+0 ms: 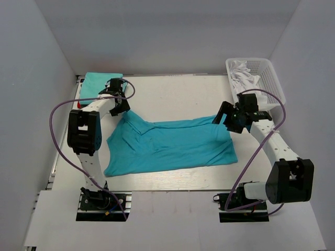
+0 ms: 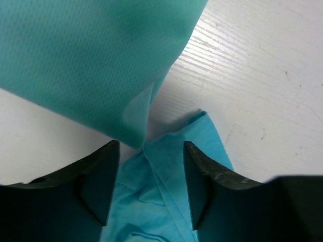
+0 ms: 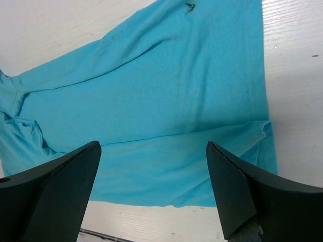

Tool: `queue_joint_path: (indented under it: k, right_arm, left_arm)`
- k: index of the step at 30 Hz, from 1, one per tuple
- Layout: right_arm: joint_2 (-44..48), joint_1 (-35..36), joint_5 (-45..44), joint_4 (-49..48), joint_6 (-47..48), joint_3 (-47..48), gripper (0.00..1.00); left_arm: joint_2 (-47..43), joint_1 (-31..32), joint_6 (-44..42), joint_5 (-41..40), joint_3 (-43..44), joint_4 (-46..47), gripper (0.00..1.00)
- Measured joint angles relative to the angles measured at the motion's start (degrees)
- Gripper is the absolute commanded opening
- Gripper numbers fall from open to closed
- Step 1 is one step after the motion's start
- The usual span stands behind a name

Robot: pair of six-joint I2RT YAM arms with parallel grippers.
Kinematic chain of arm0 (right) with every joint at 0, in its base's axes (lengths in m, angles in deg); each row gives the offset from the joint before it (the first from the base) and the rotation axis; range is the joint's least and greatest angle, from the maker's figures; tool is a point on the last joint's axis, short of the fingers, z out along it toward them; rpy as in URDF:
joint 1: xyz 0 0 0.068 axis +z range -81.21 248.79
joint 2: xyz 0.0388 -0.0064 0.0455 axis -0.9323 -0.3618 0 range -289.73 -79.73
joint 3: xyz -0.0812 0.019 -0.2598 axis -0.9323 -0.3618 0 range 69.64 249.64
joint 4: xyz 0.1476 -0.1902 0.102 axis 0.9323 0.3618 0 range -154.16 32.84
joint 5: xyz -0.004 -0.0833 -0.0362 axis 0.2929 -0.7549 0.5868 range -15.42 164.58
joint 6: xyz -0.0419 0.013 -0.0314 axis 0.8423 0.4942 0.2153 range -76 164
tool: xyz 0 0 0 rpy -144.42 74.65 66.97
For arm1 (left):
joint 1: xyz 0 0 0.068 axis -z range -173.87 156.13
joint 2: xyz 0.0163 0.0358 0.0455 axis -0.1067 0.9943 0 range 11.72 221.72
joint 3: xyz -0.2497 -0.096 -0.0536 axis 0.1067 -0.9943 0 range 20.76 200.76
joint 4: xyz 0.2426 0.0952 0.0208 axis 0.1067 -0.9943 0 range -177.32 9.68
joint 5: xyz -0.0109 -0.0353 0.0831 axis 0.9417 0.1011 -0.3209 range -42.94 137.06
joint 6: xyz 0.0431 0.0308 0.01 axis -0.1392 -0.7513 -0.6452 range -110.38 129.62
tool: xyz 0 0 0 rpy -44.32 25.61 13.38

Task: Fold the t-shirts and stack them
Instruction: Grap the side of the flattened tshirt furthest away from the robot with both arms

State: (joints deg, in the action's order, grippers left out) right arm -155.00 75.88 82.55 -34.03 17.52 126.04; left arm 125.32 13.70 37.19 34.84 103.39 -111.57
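Spread across the middle of the white wood-grain tabletop point(image 1: 172, 89): a bright turquoise short-sleeved cloth t-shirt point(image 1: 172, 144), mostly flat, rumpled toward its left end, its far-left corner narrowing to a point

At that corner, the left gripper point(image 1: 119, 103), low over the cloth. From the left wrist view, black fingers point(image 2: 101, 186) parted and not yet pinched, with a ridge of the turquoise fabric lying in the gap between them. Above it in that view, a greener, paler sheet of cloth, its lowest corner meeting the turquoise fabric; impossible to tell whether lying on it or merely in front

At the far-left corner of the table, just beyond the left gripper: a paler mint-teal t-shirt folded into a rectangle point(image 1: 102, 83)

Over the turquoise shirt's right end, the right gripper point(image 1: 224, 116), jaws spread wide, holding nothing, clear of the fabric below. Beneath it, the shirt's near edge doubled over in a strip

At the far-right corner: a white plastic lattice basket point(image 1: 275, 78) holding crumpled white cloth point(image 1: 243, 73), well apart from the shirts
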Motion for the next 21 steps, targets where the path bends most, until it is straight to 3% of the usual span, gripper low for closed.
queue_joint_path:
  k: [8, 9, 12, 13, 15, 21]
  right_arm:
    - [-0.22, 0.00, -1.77, 1.33, 0.46, 0.81, 0.90]
    - [-0.22, -0.04, -2.05, 1.51, 0.61, 1.03, 0.90]
    - [-0.22, -0.24, -2.91, 1.70, 1.01, 1.18, 0.90]
    - [-0.22, -0.31, -3.19, 1.88, 1.09, 1.18, 0.90]
    - [-0.22, -0.35, -3.52, 2.21, 1.25, 1.18, 0.90]
    - [-0.22, -0.39, -3.76, 2.82, 1.36, 1.18, 0.90]
  left_arm:
    - [3.04, 0.00, -0.79, 2.10, 0.04, 1.79, 0.54]
    - [3.37, 0.00, -0.90, 2.21, 0.04, 1.90, 0.51]
    - [3.37, 0.00, -0.96, 2.60, 0.02, 2.38, 0.32]
    - [3.37, 0.00, -0.96, 2.78, 0.00, 2.38, 0.22]
    - [3.37, 0.00, -0.87, 2.89, 0.00, 2.47, 0.14]
    - [3.37, 0.00, -0.72, 2.51, 0.44, 1.03, 0.07]
